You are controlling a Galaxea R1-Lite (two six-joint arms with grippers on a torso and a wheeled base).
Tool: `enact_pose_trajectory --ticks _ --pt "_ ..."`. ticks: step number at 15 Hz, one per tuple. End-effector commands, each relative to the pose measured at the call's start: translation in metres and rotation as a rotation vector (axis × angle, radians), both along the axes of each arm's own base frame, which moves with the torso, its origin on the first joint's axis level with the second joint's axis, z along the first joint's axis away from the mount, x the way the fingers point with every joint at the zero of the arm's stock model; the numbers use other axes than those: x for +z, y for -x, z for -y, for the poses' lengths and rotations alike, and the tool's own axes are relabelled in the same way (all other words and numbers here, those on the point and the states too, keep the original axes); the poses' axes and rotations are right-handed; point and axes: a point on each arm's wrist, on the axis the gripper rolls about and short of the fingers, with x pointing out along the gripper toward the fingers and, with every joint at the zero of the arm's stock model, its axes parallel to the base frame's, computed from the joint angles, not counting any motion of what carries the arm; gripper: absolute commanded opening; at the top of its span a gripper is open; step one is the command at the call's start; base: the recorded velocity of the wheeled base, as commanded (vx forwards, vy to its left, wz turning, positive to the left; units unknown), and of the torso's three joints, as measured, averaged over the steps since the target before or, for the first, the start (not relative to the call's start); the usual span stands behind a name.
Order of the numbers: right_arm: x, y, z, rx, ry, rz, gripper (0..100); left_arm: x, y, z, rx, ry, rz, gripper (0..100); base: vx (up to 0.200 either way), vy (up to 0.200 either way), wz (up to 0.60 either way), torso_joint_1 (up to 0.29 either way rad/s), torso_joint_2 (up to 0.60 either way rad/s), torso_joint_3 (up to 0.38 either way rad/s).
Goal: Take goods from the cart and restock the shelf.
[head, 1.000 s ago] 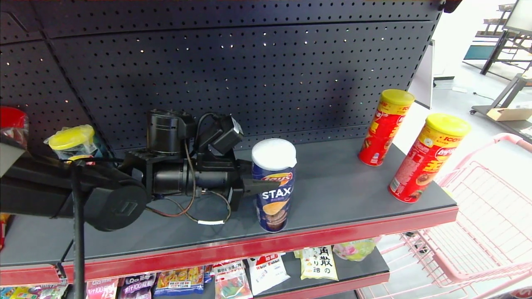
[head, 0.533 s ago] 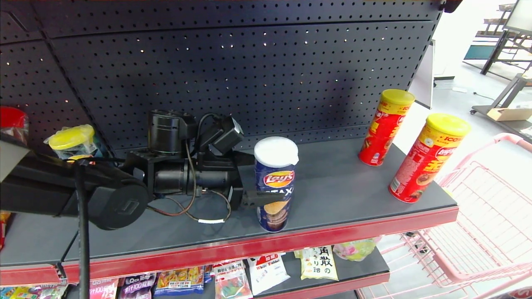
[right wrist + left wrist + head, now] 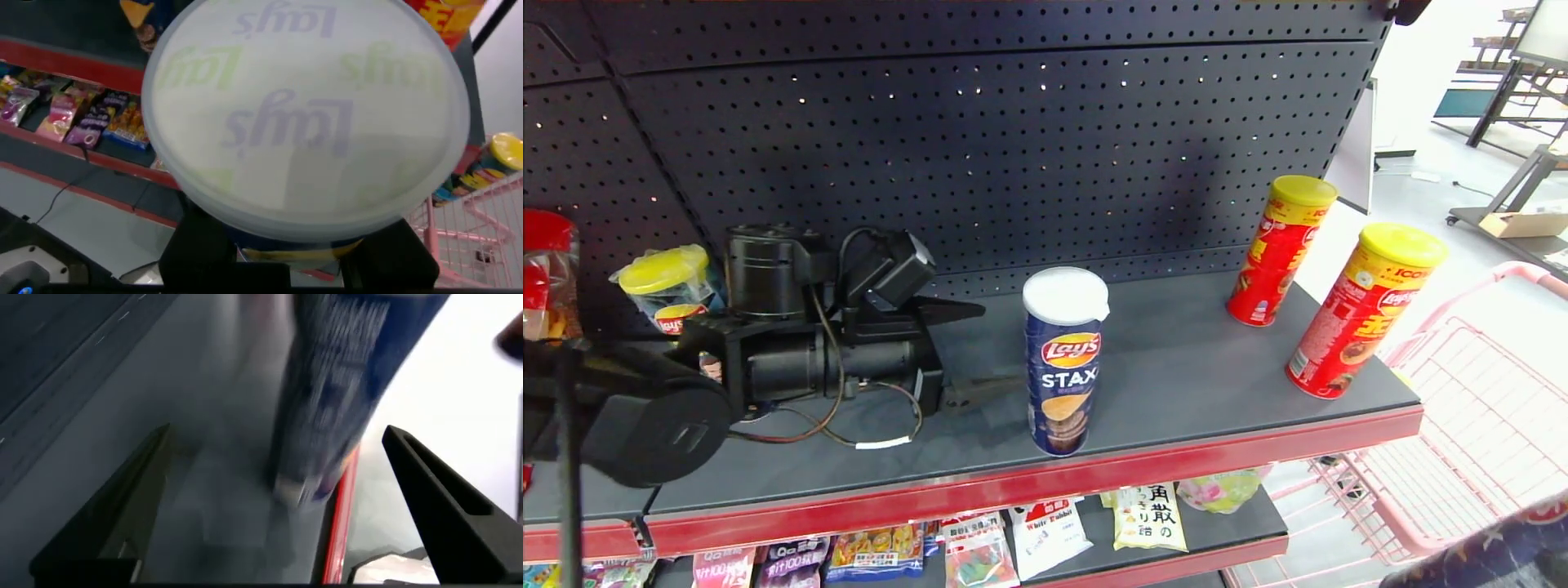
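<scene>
A blue chip can with a white lid stands upright near the front edge of the grey shelf. My left gripper is open and hovers over the shelf just left of the can, apart from it. The left wrist view has the can blurred beyond the open fingers. My right gripper is shut on a second chip can whose translucent lid faces the camera. A dark blue patterned surface pokes into the head view's lower right corner, over the pink cart.
Two red cans with yellow lids stand at the shelf's right end. A yellow-lidded jar and a red-lidded one sit at the far left. Snack bags fill the lower shelf. A dark pegboard backs the shelf.
My left gripper let go of the blue can and drew back to the left; the can stays upright. A dark blue surface came into the lower right corner.
</scene>
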Motion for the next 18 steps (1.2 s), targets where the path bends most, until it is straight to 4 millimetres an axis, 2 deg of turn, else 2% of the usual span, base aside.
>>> enact_pose_trajectory --ticks 1,2,4,7,9,13,16,18 --pt "0.040 -0.049 -0.018 0.099 0.020 -0.091 0 0.011 0.020 -0.023 0.080 0.006 0.028 100 0.000 0.000 0.00 0.000 0.00 0.000" --pt "0.063 -0.085 -0.036 0.157 0.033 -0.127 0 0.006 0.051 -0.043 0.216 -0.036 0.016 100 0.000 0.000 0.00 0.000 0.00 0.000" --pt "0.083 -0.129 -0.059 0.206 0.040 -0.152 0 -0.003 0.084 -0.054 0.234 -0.048 -0.005 100 0.000 0.000 0.00 0.000 0.00 0.000" --pt "0.087 -0.187 -0.086 0.285 0.024 -0.124 0 -0.005 0.118 -0.065 0.256 -0.003 -0.040 100 0.000 0.000 0.00 0.000 0.00 0.000" --pt "0.088 -0.216 -0.099 0.298 0.026 -0.076 0 -0.008 0.134 -0.071 0.259 0.010 -0.041 100 0.000 0.000 0.00 0.000 0.00 0.000" --pt "0.081 -0.269 -0.141 0.356 0.030 -0.093 0 -0.011 0.143 -0.074 0.274 0.006 -0.039 100 0.000 0.000 0.00 0.000 0.00 0.000" --pt "0.075 -0.301 -0.167 0.406 0.031 -0.082 0 -0.009 0.146 -0.075 0.281 0.006 -0.034 100 0.000 0.000 0.00 0.000 0.00 0.000" --pt "0.070 -0.319 -0.177 0.409 0.033 -0.071 0 -0.009 0.148 -0.076 0.286 0.003 -0.037 100 0.000 0.000 0.00 0.000 0.00 0.000"
